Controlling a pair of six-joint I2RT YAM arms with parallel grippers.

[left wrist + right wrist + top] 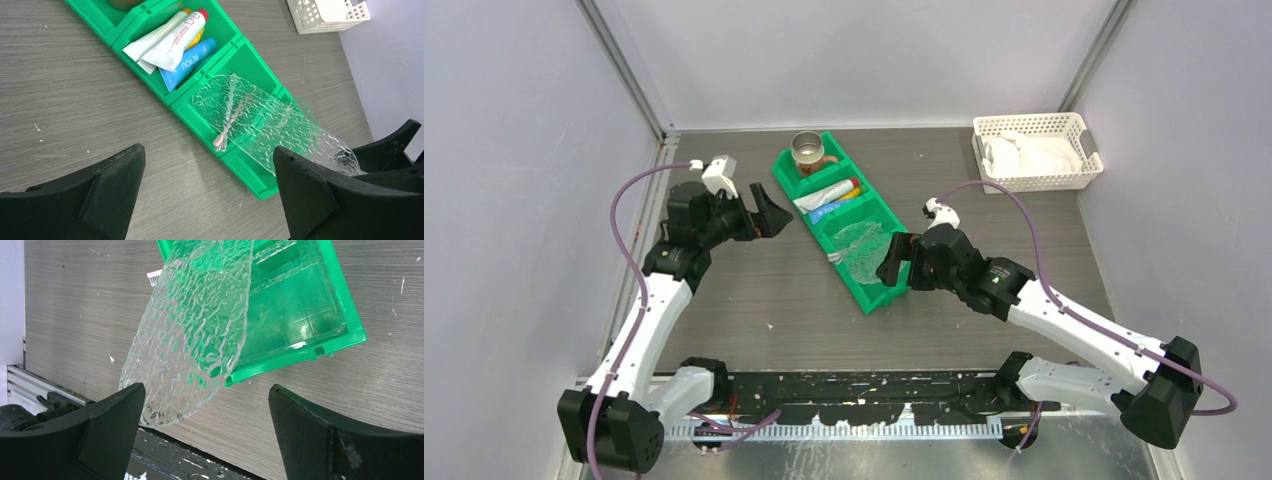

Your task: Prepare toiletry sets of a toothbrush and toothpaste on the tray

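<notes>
The see-through crinkly tray [860, 250] lies tilted across the two near compartments of the green bin [876, 296], its near end sticking out past the rim [165, 390]. A pale pink toothbrush [228, 119] lies under it, head at the bin's left wall. Toothpaste tubes share one compartment: white with a red cap [176, 39], blue [191, 61] and a yellow one mostly hidden. My right gripper [892, 262] stands open at the tray's near end, with nothing between its fingers [206, 432]. My left gripper [767, 213] hovers open, left of the bin [209, 192].
A metal cup [807, 151] sits in the bin's far compartment. A white lattice basket [1035, 152] holding white cloth stands at the back right. Grey walls close in both sides. A black rail [864, 385] runs along the table's near edge.
</notes>
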